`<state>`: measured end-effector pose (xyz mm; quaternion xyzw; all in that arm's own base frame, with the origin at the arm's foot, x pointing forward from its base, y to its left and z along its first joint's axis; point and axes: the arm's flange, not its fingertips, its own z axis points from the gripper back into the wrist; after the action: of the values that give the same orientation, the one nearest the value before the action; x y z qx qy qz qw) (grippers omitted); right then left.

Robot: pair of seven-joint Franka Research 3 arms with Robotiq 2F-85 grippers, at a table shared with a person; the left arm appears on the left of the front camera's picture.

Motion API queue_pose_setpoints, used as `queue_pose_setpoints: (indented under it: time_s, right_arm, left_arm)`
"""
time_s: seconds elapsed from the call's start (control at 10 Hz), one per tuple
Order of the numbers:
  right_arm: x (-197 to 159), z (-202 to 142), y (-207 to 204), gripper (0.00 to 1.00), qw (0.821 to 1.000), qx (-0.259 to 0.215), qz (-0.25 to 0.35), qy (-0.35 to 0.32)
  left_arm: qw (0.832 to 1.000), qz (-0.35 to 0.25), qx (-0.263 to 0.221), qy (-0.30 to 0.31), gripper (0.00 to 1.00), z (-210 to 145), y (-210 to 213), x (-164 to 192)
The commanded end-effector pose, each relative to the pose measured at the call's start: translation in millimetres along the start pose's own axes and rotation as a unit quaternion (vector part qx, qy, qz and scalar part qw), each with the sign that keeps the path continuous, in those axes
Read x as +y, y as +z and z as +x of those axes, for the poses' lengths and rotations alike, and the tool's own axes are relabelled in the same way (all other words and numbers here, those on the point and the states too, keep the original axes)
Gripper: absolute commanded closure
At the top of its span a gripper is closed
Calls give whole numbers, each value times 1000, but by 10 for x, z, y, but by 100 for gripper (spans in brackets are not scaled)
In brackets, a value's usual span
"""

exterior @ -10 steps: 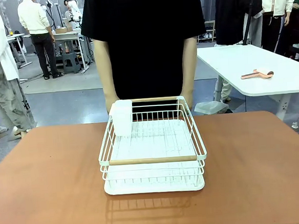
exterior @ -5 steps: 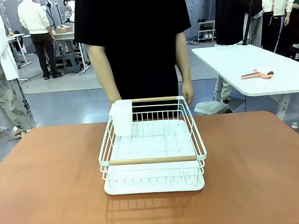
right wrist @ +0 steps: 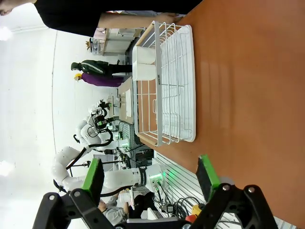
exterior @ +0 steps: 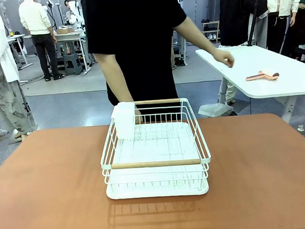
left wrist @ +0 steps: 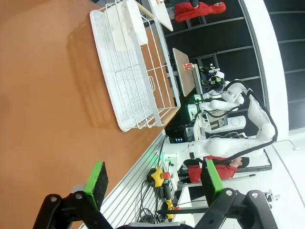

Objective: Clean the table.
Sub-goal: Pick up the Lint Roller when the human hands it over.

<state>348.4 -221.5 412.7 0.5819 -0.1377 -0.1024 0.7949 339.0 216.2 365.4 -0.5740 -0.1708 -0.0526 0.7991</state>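
Worktop (exterior: 52, 179): dish rack (exterior: 156, 164) ahead of my left end effector (left wrist: 153, 183) and right end effector (right wrist: 150, 174), both spread. Its wires could snag my fingers.

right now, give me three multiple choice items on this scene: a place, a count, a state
1. Where does the dish rack stand? A on the white table; B mid brown table; C on the floor.
2. How many wooden bars does it have? A one; B two; C four.
3. The robot's left hand is: A open, empty; B shut on a cloth; C shut on the rack.
1 B, brown top surrounds it. 2 B, one bar near, one far. 3 A, green pads apart, nothing between.
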Motion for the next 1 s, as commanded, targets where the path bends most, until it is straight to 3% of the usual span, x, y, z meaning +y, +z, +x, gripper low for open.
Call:
queue_pose_setpoints:
  time_s: [0.0,0.9]
  right_arm:
    - [21,7,-5,0,1000,-2,8,5]
    - [21,7,-5,0,1000,-2,8,5]
  left_arm:
    - [1000,-1,-4,-4,0,-5,30,-33]
    - [1000,-1,-4,-4,0,-5,30,-33]
